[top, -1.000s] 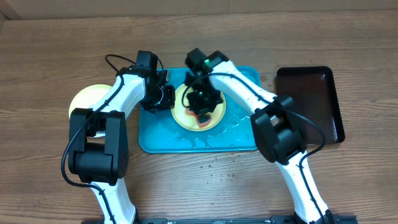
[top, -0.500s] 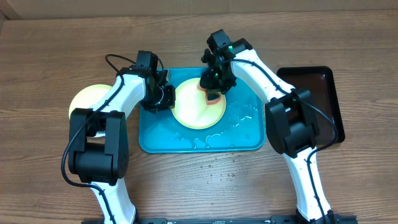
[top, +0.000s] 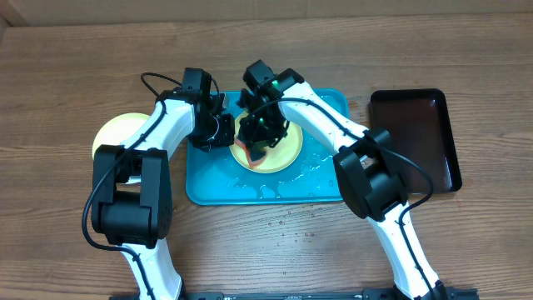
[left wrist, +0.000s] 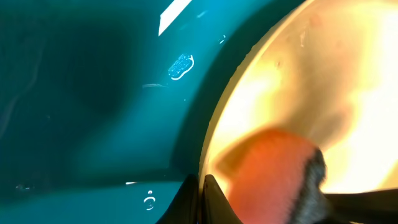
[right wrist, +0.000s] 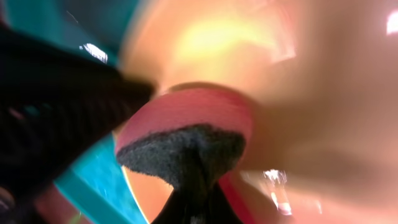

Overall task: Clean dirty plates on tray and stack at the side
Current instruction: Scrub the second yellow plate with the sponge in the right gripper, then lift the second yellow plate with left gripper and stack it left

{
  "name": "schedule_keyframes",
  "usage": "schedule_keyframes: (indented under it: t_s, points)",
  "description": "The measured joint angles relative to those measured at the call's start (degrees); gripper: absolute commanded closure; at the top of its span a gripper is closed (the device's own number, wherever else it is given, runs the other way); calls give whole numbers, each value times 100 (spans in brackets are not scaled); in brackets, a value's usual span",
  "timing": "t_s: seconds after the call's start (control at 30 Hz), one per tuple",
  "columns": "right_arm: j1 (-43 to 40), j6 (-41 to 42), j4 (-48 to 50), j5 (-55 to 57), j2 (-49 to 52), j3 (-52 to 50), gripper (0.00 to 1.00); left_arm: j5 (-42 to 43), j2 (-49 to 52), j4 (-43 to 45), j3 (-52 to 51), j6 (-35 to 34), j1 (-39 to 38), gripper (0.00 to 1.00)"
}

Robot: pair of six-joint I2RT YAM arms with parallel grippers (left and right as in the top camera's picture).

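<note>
Leftward across the plate (top: pixel 287 155) in the tray (top: pixel 218 188) my right pincer (top: pixel 263 137) has swung, clamping the sponge (right wrist: pixel 186 115). My left pincer (top: pixel 225 132) pinches the plate's rim.

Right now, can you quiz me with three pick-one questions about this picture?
1. Where is the sponge?
A) in a cup
B) on the plate
C) on the floor

2. What colour is the tray under the plate?
A) red
B) teal
C) white

3. What is the right tool doing?
A) open and empty
B) hidden from every camera
C) shut on the sponge

Answers:
1 B, the sponge sits against the plate's yellow face.
2 B, teal shows all round the plate.
3 C, the right wrist view shows the sponge gripped.
</note>
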Motion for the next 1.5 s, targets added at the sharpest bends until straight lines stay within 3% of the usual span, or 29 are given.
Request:
schedule_keyframes:
  t_s: [0.27,0.57,0.77,1.1,1.27,1.5]
  points:
    - [-599,92,-708,828,-9,0,96,-4,0,0,0,4,0,96]
    - [-721,219,249,1784,-76,2,96,-24,0,0,0,2,0,96]
    - [-400,225,800,1508,-76,0,96,-24,0,7,0,0,0,96]
    - [-4,376,527,730,-79,2,96,-22,0,-22,0,4,0,96]
    - [-299,675,463,876,-345,2,96,-31,0,-116,0,33,0,82]
    - [-804,1073,162,1453,-1504,24,96,-28,0,-323,0,20,-63,76]
